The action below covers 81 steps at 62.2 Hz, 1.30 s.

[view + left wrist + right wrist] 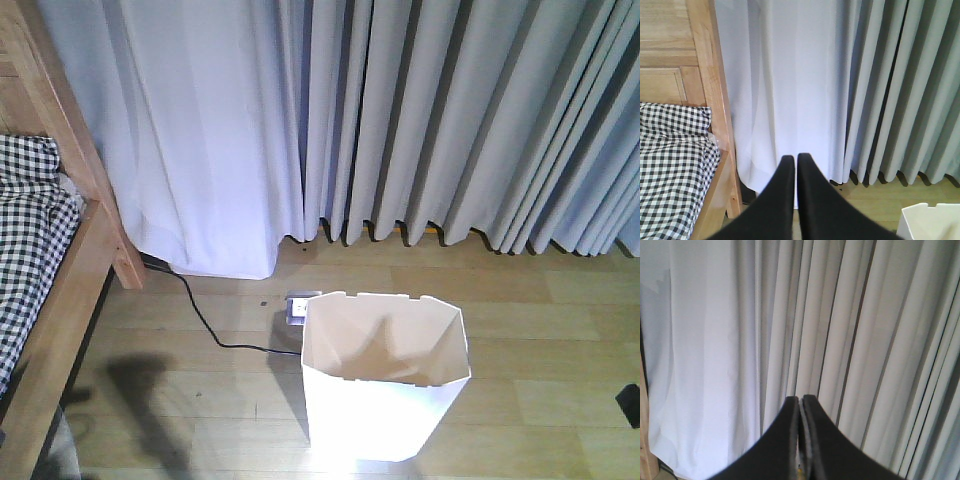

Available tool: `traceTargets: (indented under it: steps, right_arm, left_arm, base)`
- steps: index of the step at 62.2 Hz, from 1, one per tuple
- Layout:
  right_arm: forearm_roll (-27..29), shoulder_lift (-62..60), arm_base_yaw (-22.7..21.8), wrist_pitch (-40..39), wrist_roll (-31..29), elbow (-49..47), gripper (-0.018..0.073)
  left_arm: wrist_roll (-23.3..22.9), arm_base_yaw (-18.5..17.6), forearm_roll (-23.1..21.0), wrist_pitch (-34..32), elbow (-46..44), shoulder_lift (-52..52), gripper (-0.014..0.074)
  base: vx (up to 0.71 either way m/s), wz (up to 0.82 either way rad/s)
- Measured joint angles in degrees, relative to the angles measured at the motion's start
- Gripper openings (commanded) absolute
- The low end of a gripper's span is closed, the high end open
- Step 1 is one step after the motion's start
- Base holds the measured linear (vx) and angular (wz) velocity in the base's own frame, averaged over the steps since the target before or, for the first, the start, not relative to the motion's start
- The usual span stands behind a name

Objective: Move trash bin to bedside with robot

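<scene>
Both my left gripper (795, 159) and right gripper (800, 400) are pinched closed, empty. White trash bin (385, 385) stands upright on the floor (540, 300), cream inside, rim corners cut, tapering downward.

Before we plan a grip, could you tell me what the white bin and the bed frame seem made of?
The white tapering bin looks like thin matte plastic or folded sheet: crisp creases, notched rim. The light-brown bed frame appears to be wood with visible grain.
</scene>
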Motion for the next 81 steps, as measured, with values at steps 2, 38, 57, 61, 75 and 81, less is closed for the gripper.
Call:
traceTargets:
  steps: [2,38,57,61,75,81]
  right_arm:
    - [0.0,0.0,0.0,0.0,0.0,0.0,-0.0010]
    - [-47.0,0.0,0.0,-5.3,42.4,0.1,-0.0010]
    - [-48.1,-8.0,-1.8,-15.0,45.8,12.4,-0.0010]
    - [-48.1,-9.9,-1.9,-15.2,46.7,12.6,-0.0010]
    - [-48.4,-10.5,-2.0,-14.9,48.8,12.7,-0.0010]
    - [-48.4,-10.5,-2.0,-14.8,49.1,12.7,-0.0010]
  left_arm:
    - [0.0,0.0,0.0,0.0,0.0,0.0,-0.0006]
    - [0.0,0.0,0.0,0.0,0.0,0.0,-0.0006]
    - [0.0,0.0,0.0,0.0,0.0,0.0,-0.0006]
    - [0.0,0.0,0.0,0.0,0.0,0.0,-0.0006]
    - [0.0,0.0,0.0,0.0,0.0,0.0,-0.0006]
    - [0.0,0.0,0.0,0.0,0.0,0.0,-0.0006]
  base:
    - [0.00,0.00]
    - [0.00,0.00]
    - [0.00,0.00]
    - [0.00,0.00]
    - [0.00,0.00]
    - [0.00,0.00]
